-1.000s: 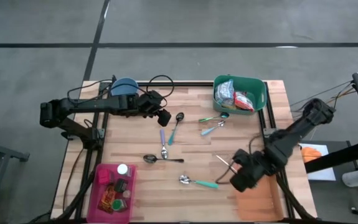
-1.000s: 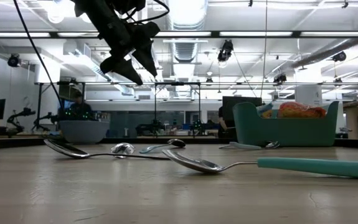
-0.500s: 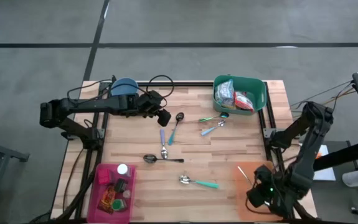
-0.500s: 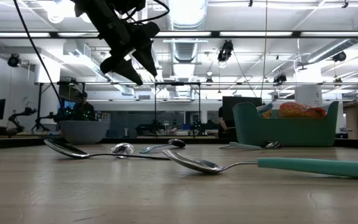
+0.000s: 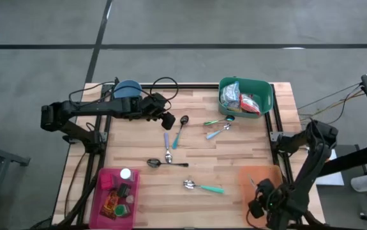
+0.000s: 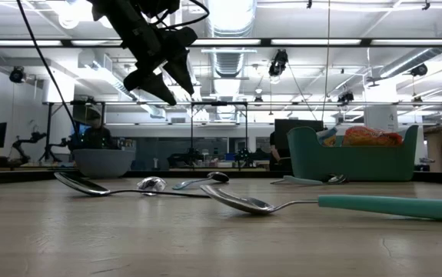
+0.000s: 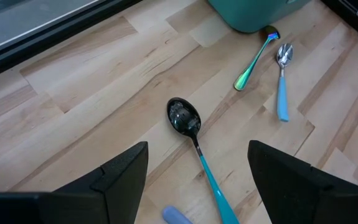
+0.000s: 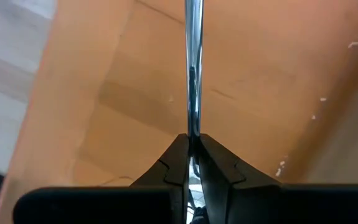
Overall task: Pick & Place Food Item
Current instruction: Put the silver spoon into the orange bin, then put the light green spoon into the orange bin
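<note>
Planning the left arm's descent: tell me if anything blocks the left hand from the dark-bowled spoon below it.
Nothing visible does. The open left hand hangs above the dark-bowled spoon, which lies beside the end of a purple handle between the fingers.

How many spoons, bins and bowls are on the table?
Spoons: 6
Bins: 3 (green bin, pink bin, orange bin)
Bowls: 1 (blue bowl)
Total: 10
Not counted: the metal utensil held in the right hand.
</note>
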Robot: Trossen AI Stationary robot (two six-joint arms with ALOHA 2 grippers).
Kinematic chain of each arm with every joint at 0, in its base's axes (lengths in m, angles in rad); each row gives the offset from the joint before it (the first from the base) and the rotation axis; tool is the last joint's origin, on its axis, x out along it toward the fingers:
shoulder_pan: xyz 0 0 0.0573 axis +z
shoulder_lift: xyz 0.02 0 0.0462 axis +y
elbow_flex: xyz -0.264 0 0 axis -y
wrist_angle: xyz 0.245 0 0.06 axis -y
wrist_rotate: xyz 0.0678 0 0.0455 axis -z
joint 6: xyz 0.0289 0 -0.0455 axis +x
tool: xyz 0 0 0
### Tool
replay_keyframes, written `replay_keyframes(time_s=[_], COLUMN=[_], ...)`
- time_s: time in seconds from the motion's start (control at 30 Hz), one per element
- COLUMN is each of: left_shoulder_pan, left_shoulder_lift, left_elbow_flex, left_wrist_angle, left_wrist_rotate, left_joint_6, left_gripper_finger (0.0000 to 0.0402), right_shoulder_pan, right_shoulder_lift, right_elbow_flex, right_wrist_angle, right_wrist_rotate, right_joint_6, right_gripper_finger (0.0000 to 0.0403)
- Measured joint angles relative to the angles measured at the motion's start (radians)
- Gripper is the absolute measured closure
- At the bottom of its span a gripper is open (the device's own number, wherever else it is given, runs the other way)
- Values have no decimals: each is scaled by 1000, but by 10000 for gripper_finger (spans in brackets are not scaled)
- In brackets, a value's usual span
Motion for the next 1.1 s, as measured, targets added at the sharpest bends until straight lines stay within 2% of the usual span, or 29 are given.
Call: replay_keyframes(time_s=[0.4,0.7,0.8,1.0,1.1], left_shoulder_pan=[0,0,0,0,0], left_shoulder_lift=[0,0,0,0,0], left_elbow_flex=[0,0,0,0,0], left_wrist_angle=[0,0,0,0,0], left_wrist_rotate=[0,0,0,0,0], left_joint_6=[0,0,0,0,0], left_gripper_finger=[122,122,122,122,122], right_shoulder_pan=[-4,-11,-12,-15,-15], right_shoulder_lift=[86,105,105,105,105], right_elbow_flex=[1,-1,-1,-1,-1], right_wrist_angle=[17,21,22,21,22], right_wrist_rotate=[-72,-75,-75,-74,-74], right_joint_6=[22,36,37,42,34], right_gripper_finger=[383,381,360,286,263])
